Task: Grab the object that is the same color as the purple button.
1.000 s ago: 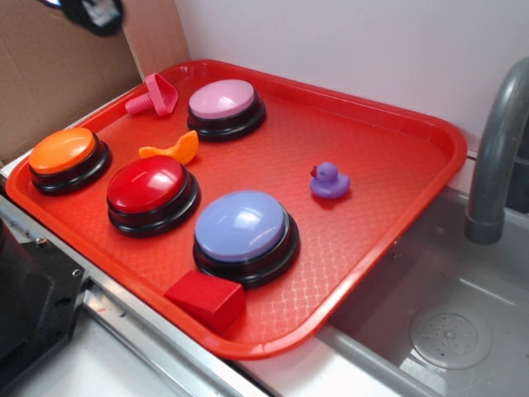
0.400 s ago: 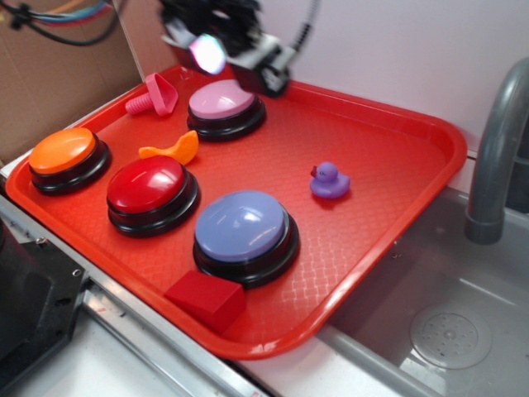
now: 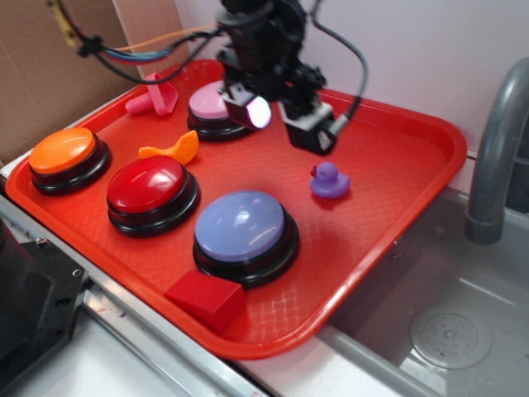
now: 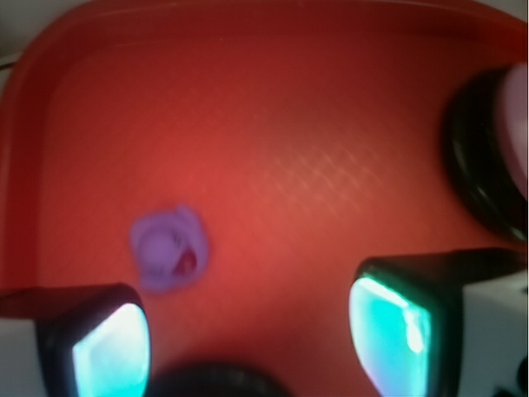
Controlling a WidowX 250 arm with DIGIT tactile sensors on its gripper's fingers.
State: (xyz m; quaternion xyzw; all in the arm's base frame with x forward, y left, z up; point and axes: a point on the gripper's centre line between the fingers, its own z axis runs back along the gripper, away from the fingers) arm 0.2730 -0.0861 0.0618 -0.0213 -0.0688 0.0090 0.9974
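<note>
One red tray (image 3: 397,132) is seen holding four dome buttons: purple button (image 3: 241,225) at 6 o'clock, red button (image 3: 149,185) and orange button (image 3: 63,150) toward 9, pink button (image 3: 207,106) at 11. Also counted on it: one purple duck (image 3: 329,179) at 3 o'clock, standing free, one red block (image 3: 207,298), one orange curved piece (image 3: 172,150), one pink screw-shaped toy (image 3: 154,96). Gripper (image 3: 285,120) is held above the tray near the duck, fingers apart, nothing between them.

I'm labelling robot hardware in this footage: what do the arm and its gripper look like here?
The arm is black, blocky plastic and metal, with black, orange and blue cables looping from it. The gripper has two squarish black fingers whose pads glow: teal-white in the wrist view, pinkish-white from outside. No markings are legible.
</note>
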